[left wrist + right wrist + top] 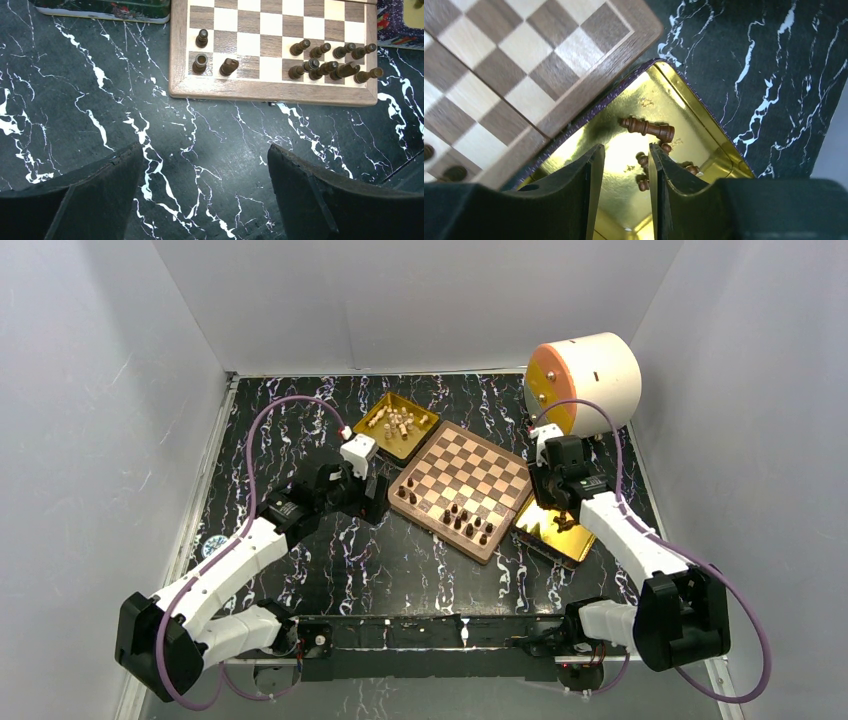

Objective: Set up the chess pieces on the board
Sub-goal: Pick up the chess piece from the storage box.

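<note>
While the left jaws gape wide over bare marbled worktop (210,165) just short of the near border of the board (272,92), the right jaws stand only slightly parted, clamping nothing, low over a gold tray (664,95) that butts against the board's edge. Loose dark pieces (647,128) lie in that tray, a long one on its side just past the fingertips and smaller ones beside one finger. Set dark pieces (311,65) stand in the board's two nearest rows, and cream pieces (397,424) sit heaped in a second gold tray (390,400) off its far-left side.
</note>
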